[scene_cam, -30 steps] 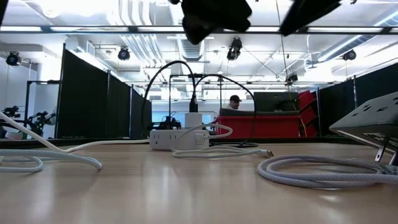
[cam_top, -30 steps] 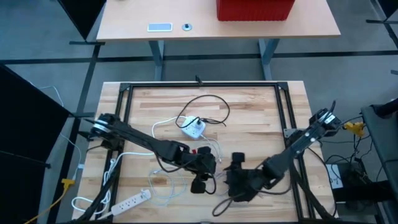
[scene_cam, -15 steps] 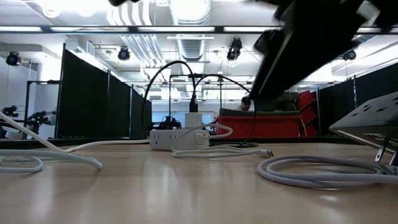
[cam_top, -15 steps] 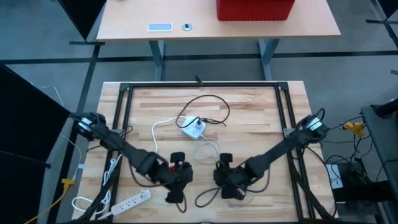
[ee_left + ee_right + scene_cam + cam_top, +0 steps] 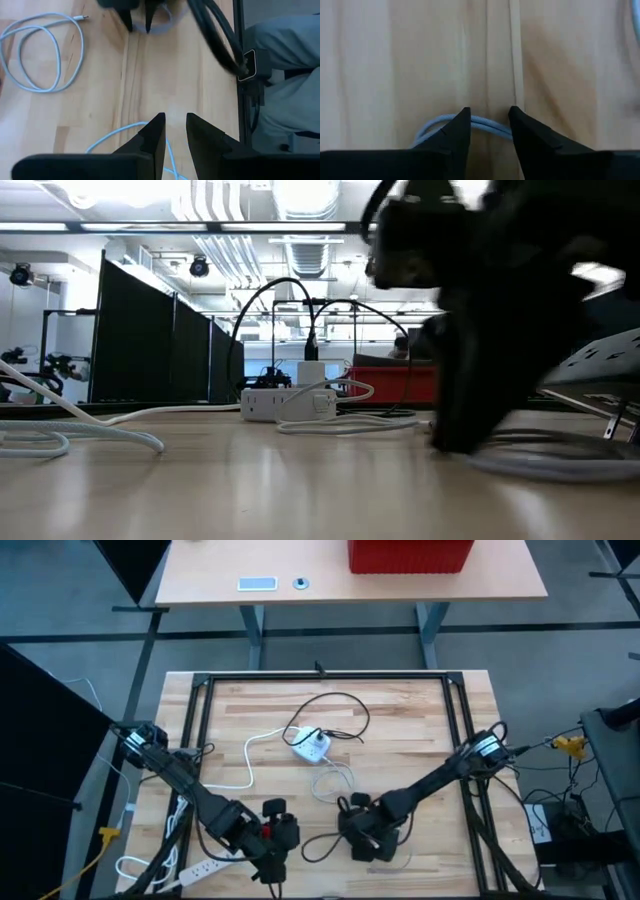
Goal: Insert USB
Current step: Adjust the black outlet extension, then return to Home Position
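Both arms crowd the table's (image 5: pixel 400 730) near edge from above, left gripper (image 5: pixel 272 865) raised and right gripper (image 5: pixel 372 846) low, the white hub (image 5: pixel 311 745) well apart at centre. Level view: a dark arm blocks the right, hub (image 5: pixel 290 402) beyond. Left wrist: jaws slightly apart over a pale cable on the wood, gripping nothing. Right wrist also shows the pale USB cable (image 5: pixel 485 123) between its parted fingers (image 5: pixel 457 131).
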